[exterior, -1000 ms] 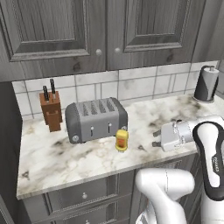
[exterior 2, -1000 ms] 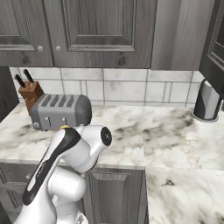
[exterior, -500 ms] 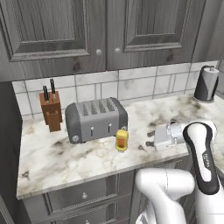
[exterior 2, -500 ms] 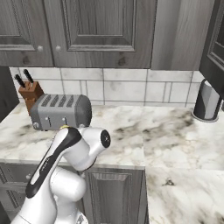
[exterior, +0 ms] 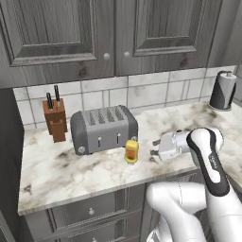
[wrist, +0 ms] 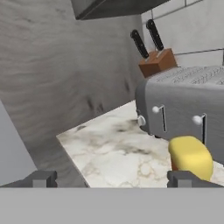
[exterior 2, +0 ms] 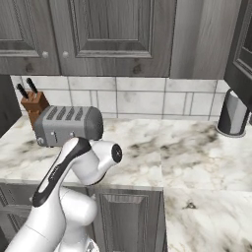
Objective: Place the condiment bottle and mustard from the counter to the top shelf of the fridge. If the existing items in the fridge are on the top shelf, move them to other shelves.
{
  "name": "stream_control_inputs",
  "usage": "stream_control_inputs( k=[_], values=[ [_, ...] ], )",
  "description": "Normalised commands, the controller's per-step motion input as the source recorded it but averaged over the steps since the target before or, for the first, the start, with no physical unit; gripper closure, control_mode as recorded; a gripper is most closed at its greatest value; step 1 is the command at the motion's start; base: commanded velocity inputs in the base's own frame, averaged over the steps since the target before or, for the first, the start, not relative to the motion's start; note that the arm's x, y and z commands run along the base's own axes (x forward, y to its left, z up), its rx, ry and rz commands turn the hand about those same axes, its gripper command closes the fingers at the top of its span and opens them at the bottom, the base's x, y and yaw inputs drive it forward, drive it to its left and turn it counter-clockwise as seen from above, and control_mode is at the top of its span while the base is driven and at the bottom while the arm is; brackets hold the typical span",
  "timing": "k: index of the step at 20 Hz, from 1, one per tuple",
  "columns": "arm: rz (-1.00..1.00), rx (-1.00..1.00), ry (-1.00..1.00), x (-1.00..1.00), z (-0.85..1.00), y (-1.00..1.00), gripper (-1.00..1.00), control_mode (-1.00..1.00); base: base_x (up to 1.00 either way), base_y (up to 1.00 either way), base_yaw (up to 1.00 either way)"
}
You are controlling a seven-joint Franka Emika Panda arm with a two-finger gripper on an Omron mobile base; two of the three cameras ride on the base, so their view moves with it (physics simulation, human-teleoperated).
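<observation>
Change since the prior second: the pincer (exterior: 155,147) has travelled left along the counter's front edge, nearer the mustard; everything else on the counter lies as before.

Pincer: held level, pointing left, just right of the mustard and not touching it. Fingers spread wide, nothing between them; in the hand view the two tips (wrist: 42,178) stand far apart at the bottom.

Mustard (exterior: 131,151): squat yellow bottle, upright on the counter (exterior: 71,175), just in front of the toaster's right end. In the hand view it sits close above the right-hand tip.

Toaster (exterior: 104,128): grey, four slots, two levers on its front face, standing mid-counter.

Knife block (exterior: 55,119): brown wood, two black handles, left of the toaster against the tiled wall.

Paper-towel roll (exterior: 222,90): upright at the far right of the counter, by the wall.

Cabinets (exterior: 104,33): dark grey panelled doors above the counter.
</observation>
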Motion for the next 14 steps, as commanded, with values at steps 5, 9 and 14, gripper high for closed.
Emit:
stream_control_inputs(
  k=[5,9,14],
  values=[
    [0.07,0.0,0.0,0.19,-0.16,0.01,-1.0,-1.0,0.0,0.0,0.0],
    [0.15,0.0,0.0,0.0,-0.29,0.0,-1.0,-1.0,0.0,0.0,0.0],
    [0.08,0.0,0.0,0.01,-0.18,0.12,-1.0,-1.0,0.0,0.0,0.0]
  ],
)
